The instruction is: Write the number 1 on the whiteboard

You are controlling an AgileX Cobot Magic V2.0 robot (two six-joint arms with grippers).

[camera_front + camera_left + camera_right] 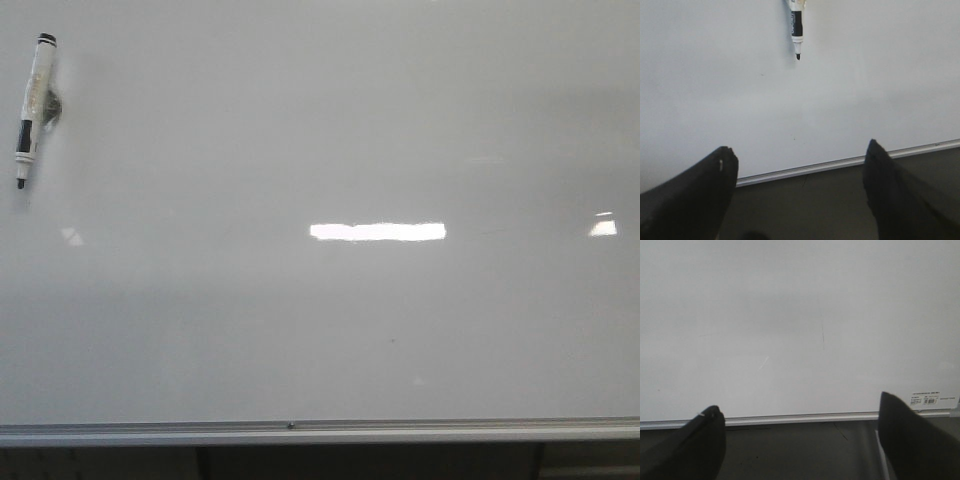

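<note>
In the front view, the whiteboard (330,130) fills almost the whole picture, glossy and pale grey, with bright light reflections across its middle and a silver rail along its near edge. A white marker pen (33,108) with black ends lies at the board's far left, tip toward the rail. No arm or gripper shows here, and no black stroke can be made out on the board.

In the left wrist view, the left gripper (800,152) hangs with its jaws spread wide and nothing between them. The two dark fingers (705,190) sit over the board's rail and the dark surface beside it. The pen (797,25) lies well ahead of the jaws, roughly in line with the gap, its tip pointing back toward them.

In the right wrist view, the right gripper (800,405) is likewise wide open and holds nothing. Ahead of its jaws, slightly toward the finger (912,440) nearer the board's label, a faint thin slanted line (822,335) shows on the whiteboard (790,300); whether it is the number 1 cannot be told.
</note>
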